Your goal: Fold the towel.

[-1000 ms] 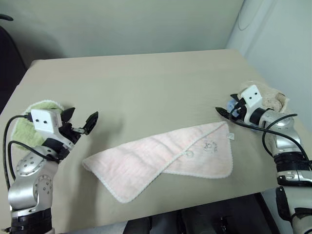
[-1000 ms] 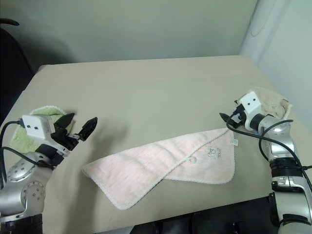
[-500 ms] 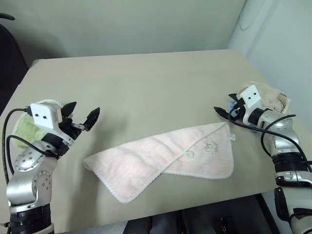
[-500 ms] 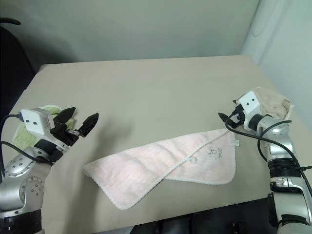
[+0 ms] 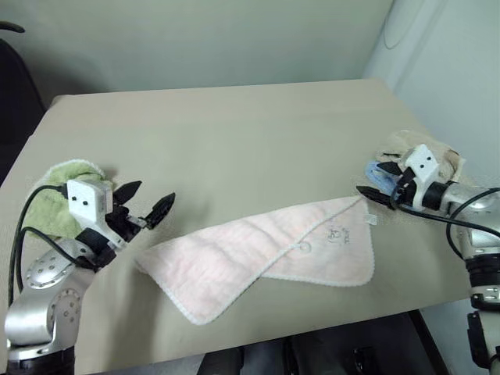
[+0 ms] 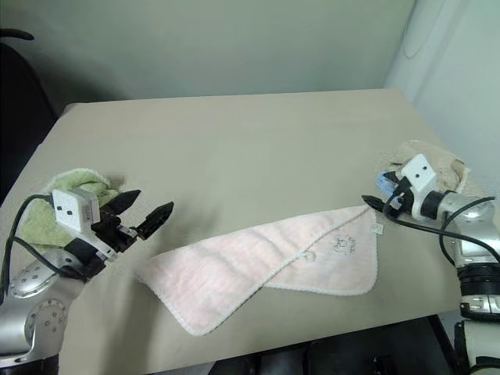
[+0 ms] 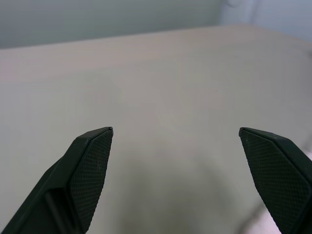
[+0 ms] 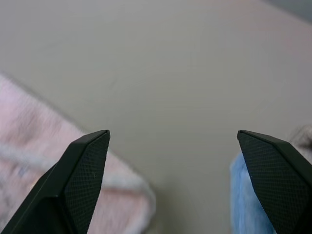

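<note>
Two arms flanked one broad beige table (image 5: 234,125), and on its near half lay the pale pink towel (image 5: 258,254), already doubled over once into a long slanted shape. Its long axis ran from a low end near the front-left up to a corner at the right, where the small loop tag (image 5: 370,219) stuck out and the embroidered motif (image 5: 337,233) sat close by.

That right-hand corner lay just beside the right gripper (image 5: 373,186), which pointed inward and slightly down with its black fingers spread wide and nothing between them. The left gripper (image 6: 144,212) hung off the towel's left end, a little apart from it, fingers likewise parted and empty. To my eye the right arm was the nearer one, so any next fold probably turned on that tagged corner.

No containers stood on the table. A lime-green towel (image 5: 58,191) was bunched behind the left gripper, a beige-tan towel (image 5: 433,152) lay behind the right one, with something pale blue (image 5: 383,172) beside it.
</note>
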`<action>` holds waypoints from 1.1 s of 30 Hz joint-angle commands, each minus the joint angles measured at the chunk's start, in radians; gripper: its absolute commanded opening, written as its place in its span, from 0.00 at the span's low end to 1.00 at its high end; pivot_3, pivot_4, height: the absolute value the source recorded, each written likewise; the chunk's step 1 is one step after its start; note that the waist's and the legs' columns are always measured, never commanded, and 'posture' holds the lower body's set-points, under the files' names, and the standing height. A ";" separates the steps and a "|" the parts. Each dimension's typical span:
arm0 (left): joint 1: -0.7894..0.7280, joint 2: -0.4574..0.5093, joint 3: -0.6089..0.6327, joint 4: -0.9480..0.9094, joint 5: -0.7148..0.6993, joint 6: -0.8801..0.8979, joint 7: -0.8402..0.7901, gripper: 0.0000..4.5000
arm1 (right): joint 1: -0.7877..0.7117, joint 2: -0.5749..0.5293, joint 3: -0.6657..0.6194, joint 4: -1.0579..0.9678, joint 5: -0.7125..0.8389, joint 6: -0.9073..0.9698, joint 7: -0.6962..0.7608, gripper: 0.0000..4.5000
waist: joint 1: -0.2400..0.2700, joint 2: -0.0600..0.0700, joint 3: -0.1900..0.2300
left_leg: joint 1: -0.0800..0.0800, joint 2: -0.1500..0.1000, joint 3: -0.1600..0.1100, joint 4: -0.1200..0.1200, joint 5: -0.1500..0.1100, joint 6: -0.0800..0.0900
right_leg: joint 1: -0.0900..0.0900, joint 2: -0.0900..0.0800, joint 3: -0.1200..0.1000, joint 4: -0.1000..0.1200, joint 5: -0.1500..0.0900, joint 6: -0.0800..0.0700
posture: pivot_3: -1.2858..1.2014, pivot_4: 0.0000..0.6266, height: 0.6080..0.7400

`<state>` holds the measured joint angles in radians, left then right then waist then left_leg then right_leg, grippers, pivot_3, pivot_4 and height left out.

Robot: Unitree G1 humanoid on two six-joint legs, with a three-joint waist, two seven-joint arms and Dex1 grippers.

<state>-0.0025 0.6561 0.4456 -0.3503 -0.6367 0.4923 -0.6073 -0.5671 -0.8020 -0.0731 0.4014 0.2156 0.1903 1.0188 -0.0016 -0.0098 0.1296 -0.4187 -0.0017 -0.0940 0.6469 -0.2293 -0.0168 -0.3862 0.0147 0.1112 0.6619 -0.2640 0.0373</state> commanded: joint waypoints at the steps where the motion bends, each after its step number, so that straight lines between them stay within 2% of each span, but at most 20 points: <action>1: 0.028 0.087 -0.017 -0.045 -0.028 0.025 -0.126 1.00 | -0.041 -0.051 -0.001 0.076 0.005 -0.021 0.105 0.99 | 0.000 0.000 0.000 | 0.000 0.000 0.000 0.000 0.000 0.000 | 0.000 0.000 0.000 0.000 0.000 0.000 | 0.52 0.24 1.00; 4: 0.055 0.150 -0.042 -0.053 -0.027 0.025 -0.216 1.00 | -0.070 -0.060 0.023 0.137 -0.016 -0.046 0.157 0.99 | 0.000 0.000 0.000 | 0.000 0.000 0.000 0.000 0.000 0.000 | 0.000 0.000 0.000 0.001 0.000 0.000 | 0.52 0.24 1.00; 13: 0.076 0.185 -0.054 -0.067 -0.020 0.027 -0.292 1.00 | -0.099 -0.055 0.038 0.190 -0.029 -0.072 0.207 0.99 | -0.001 0.000 0.000 | 0.000 0.000 0.000 0.000 -0.001 0.000 | 0.000 0.000 0.000 0.001 -0.001 -0.001 | 0.52 0.24 1.00; 15: 0.145 0.331 -0.163 -0.136 0.030 0.016 -0.478 1.00 | -0.160 -0.010 0.116 0.277 -0.085 -0.152 0.261 0.99 | -0.004 -0.001 -0.001 | 0.000 0.000 0.000 0.000 -0.001 0.000 | -0.001 0.000 0.000 0.001 -0.001 -0.001 | 0.52 0.24 1.00; 17: 0.180 0.407 -0.227 -0.153 0.074 -0.020 -0.557 1.00 | -0.198 0.018 0.151 0.335 -0.115 -0.206 0.292 0.99 | -0.009 0.000 -0.001 | 0.000 0.001 0.000 0.000 -0.006 0.006 | -0.001 0.001 0.001 0.001 -0.001 -0.003 | 0.52 0.24 1.00; 33: 0.157 0.383 -0.240 -0.127 0.070 -0.029 -0.592 1.00 | -0.268 0.055 0.158 0.499 -0.174 -0.337 0.280 0.99 | -0.003 0.002 0.000 | -0.001 0.003 -0.001 0.000 -0.010 0.007 | -0.003 0.001 -0.002 0.003 -0.002 -0.006 | 0.52 0.24 1.00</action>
<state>0.1590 1.0378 0.1944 -0.4721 -0.5593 0.4751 -1.1810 -0.8084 -0.7366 0.0996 0.8889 0.0445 -0.1242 1.3028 -0.0048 -0.0079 0.1294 -0.4195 0.0008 -0.0954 0.6466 -0.2390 -0.0096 -0.3887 0.0158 0.1089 0.6645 -0.2662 0.0316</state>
